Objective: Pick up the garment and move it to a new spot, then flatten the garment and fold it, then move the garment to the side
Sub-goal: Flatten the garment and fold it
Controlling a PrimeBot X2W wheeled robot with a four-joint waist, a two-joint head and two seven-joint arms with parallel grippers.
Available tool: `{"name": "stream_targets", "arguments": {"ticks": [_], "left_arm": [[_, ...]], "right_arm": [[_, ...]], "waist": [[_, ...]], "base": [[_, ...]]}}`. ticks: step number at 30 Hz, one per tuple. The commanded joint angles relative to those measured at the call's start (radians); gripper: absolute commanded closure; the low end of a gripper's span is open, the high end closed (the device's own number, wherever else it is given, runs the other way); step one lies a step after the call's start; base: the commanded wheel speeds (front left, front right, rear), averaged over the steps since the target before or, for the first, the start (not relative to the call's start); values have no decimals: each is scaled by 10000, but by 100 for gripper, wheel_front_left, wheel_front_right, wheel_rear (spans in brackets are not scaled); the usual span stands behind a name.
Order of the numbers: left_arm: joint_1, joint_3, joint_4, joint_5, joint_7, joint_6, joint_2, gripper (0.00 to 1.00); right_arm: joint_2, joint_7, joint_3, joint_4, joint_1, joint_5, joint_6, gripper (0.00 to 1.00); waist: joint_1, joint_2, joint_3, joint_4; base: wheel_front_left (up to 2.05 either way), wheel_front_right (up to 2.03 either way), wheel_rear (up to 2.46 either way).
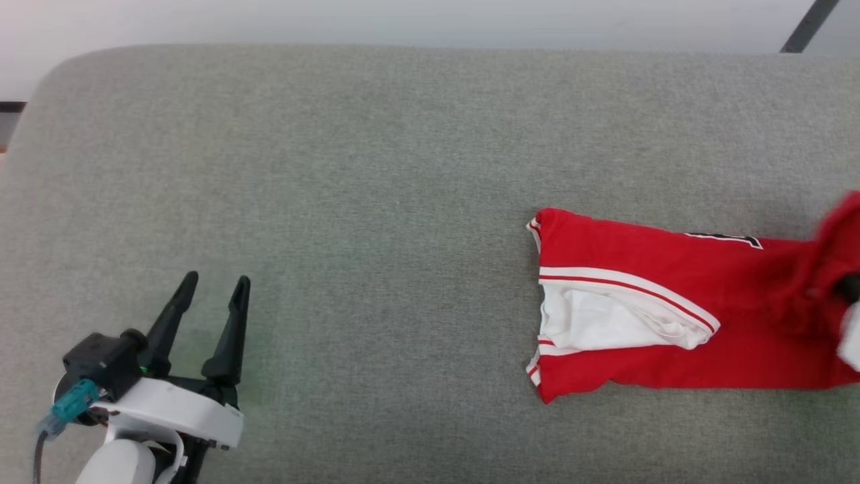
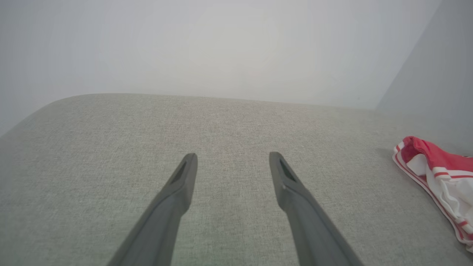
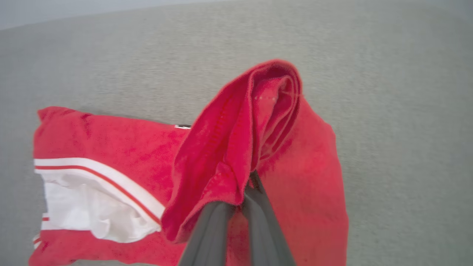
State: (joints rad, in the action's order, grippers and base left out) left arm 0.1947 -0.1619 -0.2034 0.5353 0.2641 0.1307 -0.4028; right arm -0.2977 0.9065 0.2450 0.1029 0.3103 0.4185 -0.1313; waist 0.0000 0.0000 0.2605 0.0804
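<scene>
L gripper (image 1: 217,277) sits low over the grey cushion (image 1: 403,168). Its two dark fingers (image 1: 232,323) are spread wide apart, w/ nothing btwn them, just bare grey cloth under & ahead of the tips. Past the tips the cushion runs on to a rounded far edge, & a pale wall (image 2: 221,44) stands behind that.

The garment (image 1: 618,249) is well apart from the L gripper, off to its right side. In the L wrist view one end of it peeks in at the right, red w/ white & stripes.

R gripper (image 3: 248,192) is pinched tight on the garment. Its two fingers are pressed close together & a thick bunch of red cloth is caught btwn them, up near the tips. The bunch stands up past the tips in a rolled fold, a few layers thick, lifted off the cushion.

The rest of the garment lies on the cushion under the R gripper & out to its left, as a long strip. The end far from the R gripper has the white sleeve (image 3: 85,210), a bit crumpled, w/ red & white stripe trim (image 3: 92,166) along its seam. A small black & white mark (image 1: 725,238) shows on the red, on the far edge.

In the head view the R gripper is at the garment's right end, blurry.
</scene>
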Motion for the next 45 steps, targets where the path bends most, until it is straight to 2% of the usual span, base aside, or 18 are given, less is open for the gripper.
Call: {"name": "stream_targets", "arguments": {"ticks": [1,6,15,21,32,33,35,36,37,40,45], "left_arm": [[-112,7,-3,16,-9,-4,24,0],[-110,-25,-65,59,-9,-4,148,0],[88,-56,-143,173,-9,-4,395,0],[232,-109,-171,233,-9,-4,509,0],[350,-71,-199,306,-9,-4,590,0],[362,-76,-201,322,-9,-4,580,0],[347,-61,-211,347,-9,-4,541,0],[334,-61,-220,349,-9,-4,528,0],[312,-70,-237,355,-9,-4,515,0],[227,-84,-297,398,-9,-4,469,0],[51,-94,-407,545,-9,-4,391,0]], "right_arm": [[44,45,-278,146,-104,75,11,100],[484,79,-1609,543,82,435,11,100],[881,-303,-3734,235,372,509,9,100],[868,-629,-4384,-436,546,373,9,100],[1077,-1682,-4784,-1941,842,596,9,100],[1094,-1776,-4831,-2016,905,604,9,79],[1123,-1966,-4949,-2152,957,654,9,43],[1149,-2045,-4977,-2201,946,700,9,9],[1174,-2123,-4981,-2227,944,792,9,0],[1063,-2376,-4924,-2101,908,1099,9,0],[522,-2878,-4582,-1803,594,1428,9,0]], "waist": [[0,0,-61,85],[0,0,-160,345],[0,0,-124,830],[0,0,6,1012],[0,0,146,1001],[0,0,146,982],[0,0,130,914],[0,0,110,871],[0,0,79,820],[0,0,-50,636],[0,0,-338,263]], "base": [[0,0,0],[0,0,0],[0,0,0],[0,0,0],[0,0,0],[0,0,0],[0,0,0],[0,0,0],[0,0,0],[0,0,0],[0,0,0]]}}
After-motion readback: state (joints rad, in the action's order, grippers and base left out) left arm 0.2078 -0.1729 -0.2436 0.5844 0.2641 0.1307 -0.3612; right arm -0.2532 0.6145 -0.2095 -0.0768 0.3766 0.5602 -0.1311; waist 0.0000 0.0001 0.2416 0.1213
